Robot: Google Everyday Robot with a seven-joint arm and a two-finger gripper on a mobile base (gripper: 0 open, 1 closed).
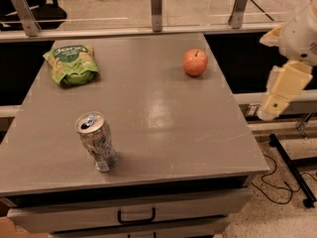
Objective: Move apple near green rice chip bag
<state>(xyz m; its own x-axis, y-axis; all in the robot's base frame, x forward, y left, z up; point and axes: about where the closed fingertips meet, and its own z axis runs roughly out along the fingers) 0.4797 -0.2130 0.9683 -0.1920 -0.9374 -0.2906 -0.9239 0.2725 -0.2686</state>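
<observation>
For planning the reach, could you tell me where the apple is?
The round red-orange apple sits far right on the grey table, opposite the green chip bag; the tool hangs beyond the table's right edge.

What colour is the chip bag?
The chip bag is bright green, darker top band; camera view. Gripper hangs off the table, beyond the apple.

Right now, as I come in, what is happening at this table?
Nothing is being handled at this moment. The robot's gripper hangs beyond the right edge of the grey table, touching nothing. The apple sits at the far right of the tabletop, and the green rice chip bag lies at the far left, well apart from it. A silver drink can stands upright near the front left. The apple has not yet been brought to the bag.
</observation>
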